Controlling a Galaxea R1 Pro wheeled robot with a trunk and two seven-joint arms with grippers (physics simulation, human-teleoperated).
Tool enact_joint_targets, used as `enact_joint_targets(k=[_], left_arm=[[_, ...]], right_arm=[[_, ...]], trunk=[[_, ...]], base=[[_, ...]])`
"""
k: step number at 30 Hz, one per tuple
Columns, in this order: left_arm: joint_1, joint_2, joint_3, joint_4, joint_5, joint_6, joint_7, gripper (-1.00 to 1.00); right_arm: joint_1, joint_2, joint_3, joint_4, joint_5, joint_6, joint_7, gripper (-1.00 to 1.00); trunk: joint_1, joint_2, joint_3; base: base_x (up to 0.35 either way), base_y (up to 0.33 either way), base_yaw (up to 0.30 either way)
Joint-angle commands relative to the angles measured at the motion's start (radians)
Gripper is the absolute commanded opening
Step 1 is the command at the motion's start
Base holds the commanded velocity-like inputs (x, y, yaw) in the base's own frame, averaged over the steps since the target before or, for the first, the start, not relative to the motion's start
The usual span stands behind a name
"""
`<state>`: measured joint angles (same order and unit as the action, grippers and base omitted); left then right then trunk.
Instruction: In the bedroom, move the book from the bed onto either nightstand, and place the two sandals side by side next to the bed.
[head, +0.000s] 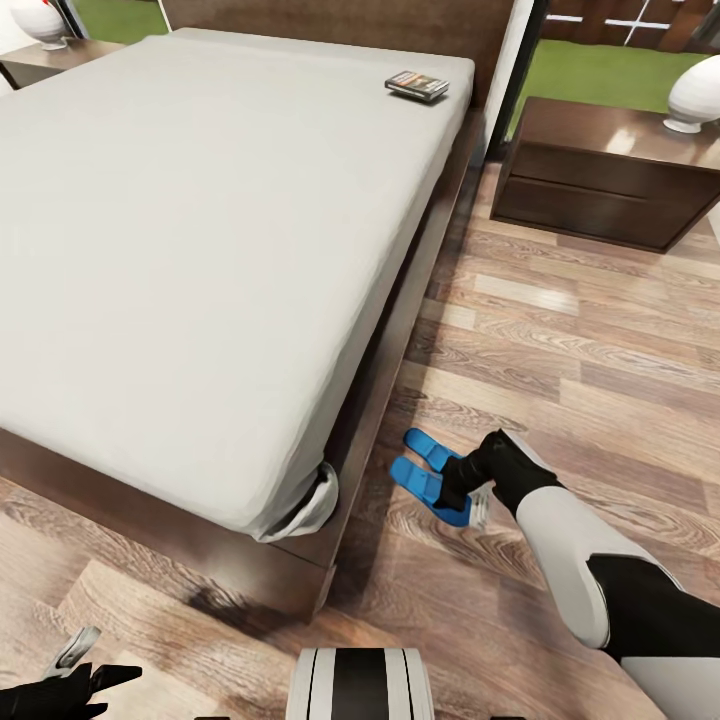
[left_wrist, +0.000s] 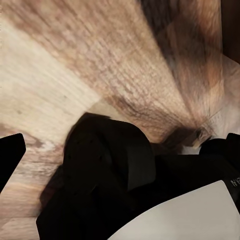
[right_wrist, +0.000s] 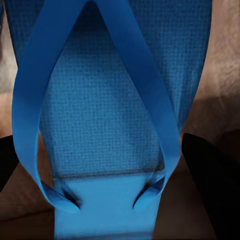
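Right claw (head: 470, 497) is low over the nearer sandal (head: 425, 487), jaws spread either side of it, both sandals on the floor beside the bed (head: 200, 250). I'd align it parallel with its twin (head: 432, 449) before retreating. Book (head: 417, 85) waits near the headboard; left claw (head: 85, 675) I cannot tell.

A blue sandal (right_wrist: 107, 115) lies flat on the wood floor (right_wrist: 220, 65), its thong straps (right_wrist: 30, 100) meeting at twelve o'clock. The claw's dark fingertips (right_wrist: 210, 175) flank it, spread apart, at four and eight o'clock.

The right arm (head: 560, 530) reaches forward and down, jaws spread wide apart. The left gripper (head: 95, 665) sits low, near the robot's base.
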<state>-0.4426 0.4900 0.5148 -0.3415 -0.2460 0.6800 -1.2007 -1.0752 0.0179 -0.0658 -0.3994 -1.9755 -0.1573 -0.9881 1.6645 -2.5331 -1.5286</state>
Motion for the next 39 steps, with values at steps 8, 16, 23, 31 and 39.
enact_joint_targets(k=[8,16,23,31,39], left_arm=[[0.000,0.011,0.007,0.001,-0.010,0.009,-0.007,1.00],[0.000,0.016,0.006,0.002,-0.010,0.007,-0.007,1.00],[0.000,0.016,0.005,0.003,-0.010,0.006,-0.006,1.00],[0.000,0.016,0.005,0.003,-0.010,0.006,-0.006,1.00],[0.000,0.016,0.005,0.003,-0.009,0.006,-0.007,1.00]], right_arm=[[-0.011,0.002,-0.006,-0.001,-0.008,-0.014,0.000,-1.00],[-0.021,0.002,-0.006,-0.001,-0.008,-0.016,0.000,-1.00],[-0.039,0.002,-0.006,-0.001,-0.008,-0.038,-0.001,-1.00],[-0.061,0.001,-0.005,-0.001,-0.006,-0.098,-0.001,-1.00],[-0.077,0.001,-0.005,0.000,-0.006,-0.143,-0.003,-1.00]], trunk=[[0.001,-0.001,-0.008],[0.004,-0.003,-0.039],[0.006,-0.003,-0.051],[0.006,-0.003,-0.051],[0.006,-0.003,-0.051]], base=[[0.000,0.000,0.000],[0.000,0.000,0.000],[0.000,0.000,0.000],[0.000,0.000,0.000],[0.000,0.000,0.000]])
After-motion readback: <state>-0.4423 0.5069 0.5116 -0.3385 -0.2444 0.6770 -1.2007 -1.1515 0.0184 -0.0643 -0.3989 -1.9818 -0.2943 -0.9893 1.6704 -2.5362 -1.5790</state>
